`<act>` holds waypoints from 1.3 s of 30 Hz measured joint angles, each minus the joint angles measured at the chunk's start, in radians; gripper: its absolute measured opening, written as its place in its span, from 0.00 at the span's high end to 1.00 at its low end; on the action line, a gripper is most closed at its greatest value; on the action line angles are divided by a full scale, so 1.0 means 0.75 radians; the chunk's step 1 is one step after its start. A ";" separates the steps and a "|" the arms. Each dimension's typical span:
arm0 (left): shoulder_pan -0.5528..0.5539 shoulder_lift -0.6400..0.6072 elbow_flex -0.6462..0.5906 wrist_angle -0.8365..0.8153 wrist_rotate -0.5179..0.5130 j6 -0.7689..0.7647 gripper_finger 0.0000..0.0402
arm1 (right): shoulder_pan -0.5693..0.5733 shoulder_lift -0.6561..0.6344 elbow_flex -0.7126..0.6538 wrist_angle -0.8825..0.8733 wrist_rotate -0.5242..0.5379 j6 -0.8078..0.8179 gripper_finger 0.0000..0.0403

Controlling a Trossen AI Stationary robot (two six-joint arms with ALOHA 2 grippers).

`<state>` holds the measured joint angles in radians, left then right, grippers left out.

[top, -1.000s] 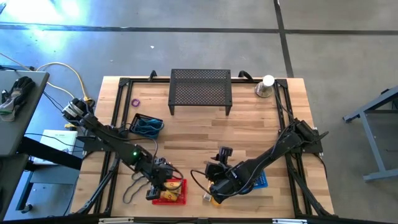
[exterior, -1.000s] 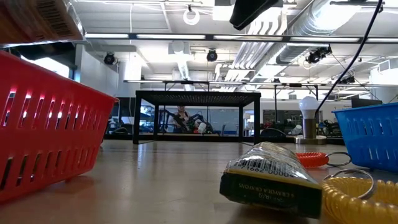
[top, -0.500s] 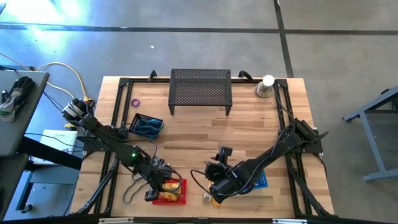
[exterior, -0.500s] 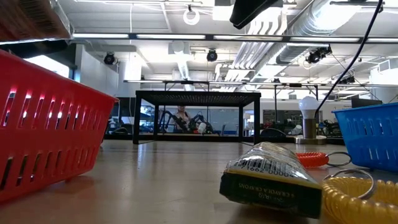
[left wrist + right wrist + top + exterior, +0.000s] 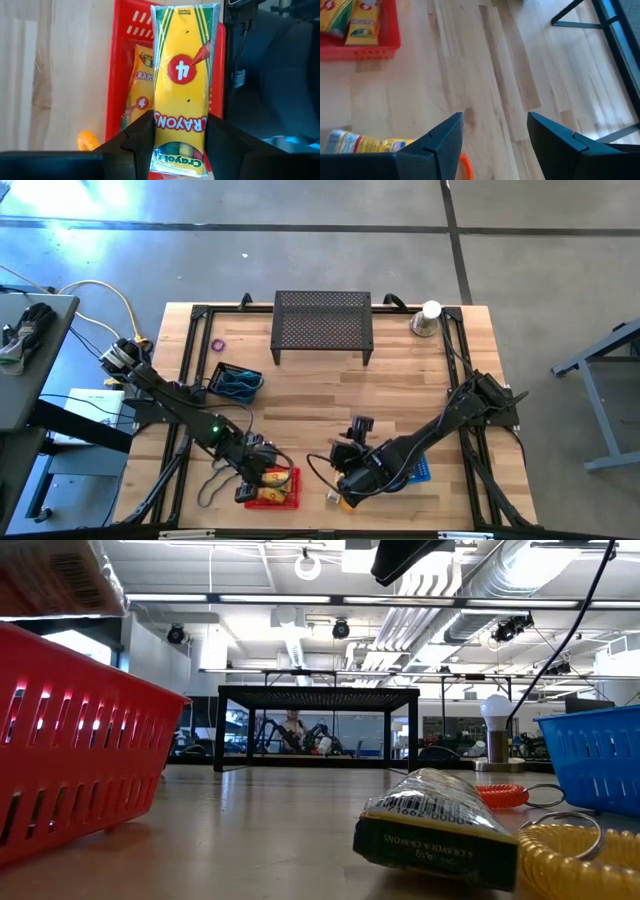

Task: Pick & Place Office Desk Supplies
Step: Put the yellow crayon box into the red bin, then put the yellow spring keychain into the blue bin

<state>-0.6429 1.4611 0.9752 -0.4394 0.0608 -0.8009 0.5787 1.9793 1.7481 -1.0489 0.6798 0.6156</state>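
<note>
Left gripper: clamped on a yellow crayon pack, above the red basket, which holds another pack. Right gripper: fingers apart, empty. Remaining: loose crayon pack, orange coil, yellow coil on table.

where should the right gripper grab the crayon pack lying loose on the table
Grip the crayon pack across its narrow width, near mid-length, coming straight down. It lies flat and clear of the red basket; the open right gripper hovers nearby. The orange coil beside it looks worth avoiding.

The right gripper is hanging with fingers spread over the wooden desk. A red basket is holding crayon packs. Another pack is lying beside an orange coil.
</note>
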 joint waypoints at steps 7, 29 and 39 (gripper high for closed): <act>-0.045 0.038 -0.001 0.002 -0.060 0.094 0.56 | 0.005 -0.001 0.000 0.000 -0.014 -0.019 0.48; 0.192 -0.259 -0.001 -0.524 -0.043 0.284 0.39 | -0.006 -0.001 0.000 0.009 -0.014 -0.024 0.48; 0.086 -0.210 -0.001 -0.511 -0.087 0.174 0.39 | -0.007 -0.001 0.000 0.009 -0.014 -0.028 0.48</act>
<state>-0.5781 1.3033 0.9747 -0.8226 -0.0047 -0.6704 0.5732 1.9789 1.7481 -1.0424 0.6693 0.5945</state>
